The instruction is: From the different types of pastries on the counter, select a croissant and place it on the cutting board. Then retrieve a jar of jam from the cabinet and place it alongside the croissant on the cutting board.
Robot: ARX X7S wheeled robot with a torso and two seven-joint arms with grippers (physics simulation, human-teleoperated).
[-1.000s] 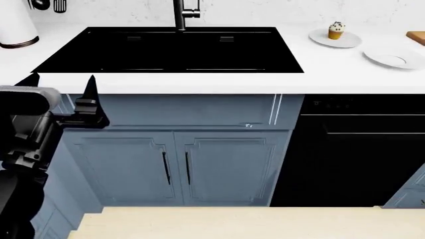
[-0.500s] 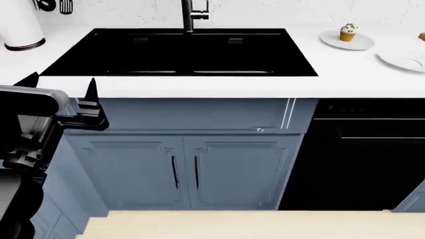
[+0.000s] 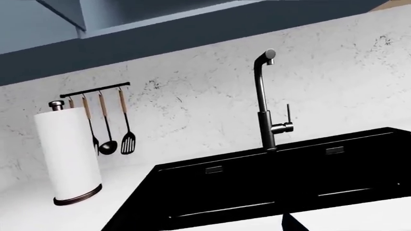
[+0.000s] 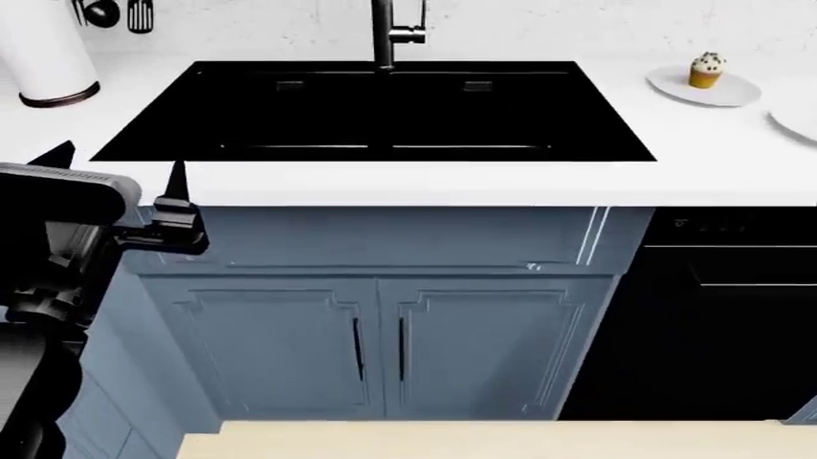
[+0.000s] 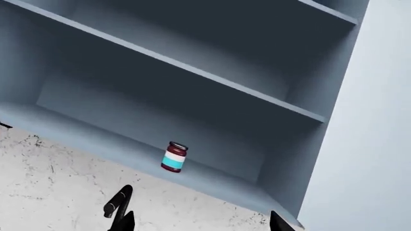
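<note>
The head view looks down on the white counter (image 4: pixel 715 143) with its inset black sink (image 4: pixel 370 110) and a dark faucet (image 4: pixel 389 33) rising at the sink's back edge. Far to the right a yellow cupcake (image 4: pixel 707 70) with white frosting sits on a round white plate (image 4: pixel 734 93), and the edge of a second plate (image 4: pixel 805 122) shows just beyond it. At the back left stands a roll of paper towels (image 4: pixel 45 53) on a dark base. Below the counter are blue cabinet doors (image 4: pixel 377 349) with dark handles, and a black appliance front (image 4: pixel 728 316) to their right. The left gripper (image 4: pixel 118 164) hangs at the counter's front edge, left of the sink, its two dark fingers spread apart with nothing between them. The left wrist view takes in the same sink, faucet and paper towels, plus a rail of hanging utensils (image 3: pixel 106 127) on the speckled backsplash (image 3: pixel 192 110). The right wrist view looks up into an open blue wall cabinet (image 5: pixel 192 86), where the jar of jam (image 5: pixel 174 157) (dark maroon top, white, red and cyan bands) stands upright alone on the lowest shelf. Two dark fingertips (image 5: pixel 126 221) of the right gripper (image 5: pixel 200 222) show set well apart, empty and well short of the jar. No croissant or cutting board is in view.
</note>
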